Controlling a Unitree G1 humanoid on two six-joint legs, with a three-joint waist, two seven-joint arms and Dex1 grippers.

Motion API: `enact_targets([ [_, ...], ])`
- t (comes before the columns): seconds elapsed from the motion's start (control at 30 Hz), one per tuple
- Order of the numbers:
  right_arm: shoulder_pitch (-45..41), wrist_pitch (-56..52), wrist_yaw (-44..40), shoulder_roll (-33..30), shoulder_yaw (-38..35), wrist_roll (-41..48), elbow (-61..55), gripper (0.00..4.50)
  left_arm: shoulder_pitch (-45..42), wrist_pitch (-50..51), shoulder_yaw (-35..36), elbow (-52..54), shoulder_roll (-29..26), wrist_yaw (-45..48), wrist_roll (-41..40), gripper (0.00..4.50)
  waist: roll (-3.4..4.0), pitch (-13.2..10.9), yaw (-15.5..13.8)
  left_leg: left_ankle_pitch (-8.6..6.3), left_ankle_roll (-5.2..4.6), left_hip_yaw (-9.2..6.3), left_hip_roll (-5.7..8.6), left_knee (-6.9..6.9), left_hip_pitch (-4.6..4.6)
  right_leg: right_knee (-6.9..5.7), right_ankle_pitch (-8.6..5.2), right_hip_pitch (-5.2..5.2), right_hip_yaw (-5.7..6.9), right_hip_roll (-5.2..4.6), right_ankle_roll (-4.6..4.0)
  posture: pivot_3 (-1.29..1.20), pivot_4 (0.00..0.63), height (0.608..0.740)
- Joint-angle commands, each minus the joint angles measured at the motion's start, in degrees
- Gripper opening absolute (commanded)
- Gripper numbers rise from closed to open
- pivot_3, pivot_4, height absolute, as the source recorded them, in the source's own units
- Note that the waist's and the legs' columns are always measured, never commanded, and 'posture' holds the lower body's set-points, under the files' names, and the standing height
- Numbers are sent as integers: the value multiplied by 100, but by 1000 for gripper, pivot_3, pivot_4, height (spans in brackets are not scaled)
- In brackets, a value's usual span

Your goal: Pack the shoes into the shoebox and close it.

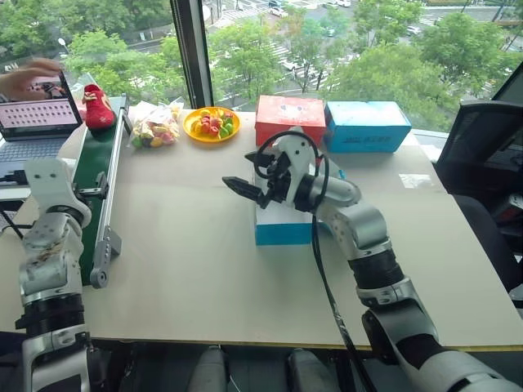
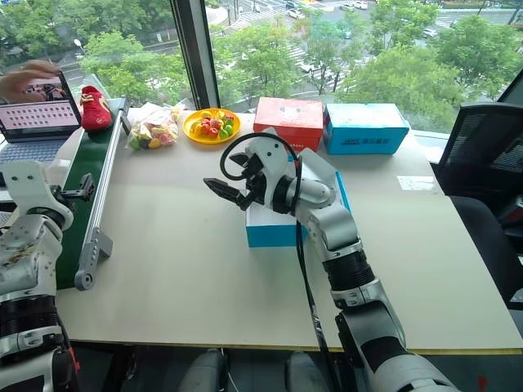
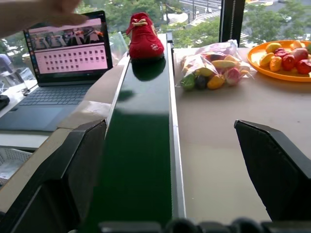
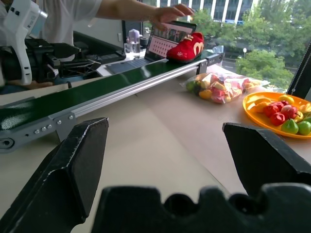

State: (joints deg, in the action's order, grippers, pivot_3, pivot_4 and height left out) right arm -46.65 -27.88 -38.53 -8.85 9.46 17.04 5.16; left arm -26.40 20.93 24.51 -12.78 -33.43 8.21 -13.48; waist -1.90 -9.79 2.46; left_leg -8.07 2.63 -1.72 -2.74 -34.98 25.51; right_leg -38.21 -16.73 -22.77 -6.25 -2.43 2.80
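Red shoe [image 1: 99,107] sits at far end of green conveyor [image 1: 96,163], roughly 10 o'clock on table. Shoebox [image 1: 282,229] dead centre, half hidden behind right gripper [image 1: 243,189], jaws spread, nothing held. Left gripper [image 3: 180,160] lined up along conveyor, jaws wide, empty too.

The beige table [image 1: 188,269] is carrying a green conveyor [image 1: 96,175], toy fruit bag [image 1: 154,128] and fruit plate [image 1: 212,124]. A red box [image 1: 290,118], a plain blue box [image 1: 367,126] and the shoebox [image 1: 282,230] are also lying on it.
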Motion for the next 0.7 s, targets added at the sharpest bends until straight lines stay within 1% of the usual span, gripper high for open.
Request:
enact_targets([
  [0.03,98,-88,41,85,69,52,-408,4479,-146,-314,178,-512,-116,-95,62,4500,0,0,24,0,0,0,0,1,-2,-2,0,-2,0,0,0,0,150,739],
  [0.13,245,-86,-65,-33,221,-60,-543,4479,-248,-304,340,-911,-219,-114,-51,4500,-1,0,31,0,0,1,-2,7,0,-7,1,-13,4,0,-1,0,150,739],
  [0.3,262,-8,-58,-211,180,-144,-484,4479,-510,-321,374,-1439,-414,-27,-91,4500,-5,2,-3,3,5,1,-2,-1,12,-30,1,-31,14,-3,-2,0,150,739],
  [0.5,285,7,87,-468,435,-672,-208,4479,-947,-476,336,-2090,-632,155,-89,4500,-7,4,-6,13,18,-4,-2,-2,8,-34,1,-28,21,-3,-2,0,150,739],
  [0.7,281,120,287,-326,327,-806,-19,4479,-1258,-834,186,-2627,-778,230,72,4500,-7,4,12,13,19,-3,-2,3,10,-35,1,-33,21,-3,-3,0,150,739],
])
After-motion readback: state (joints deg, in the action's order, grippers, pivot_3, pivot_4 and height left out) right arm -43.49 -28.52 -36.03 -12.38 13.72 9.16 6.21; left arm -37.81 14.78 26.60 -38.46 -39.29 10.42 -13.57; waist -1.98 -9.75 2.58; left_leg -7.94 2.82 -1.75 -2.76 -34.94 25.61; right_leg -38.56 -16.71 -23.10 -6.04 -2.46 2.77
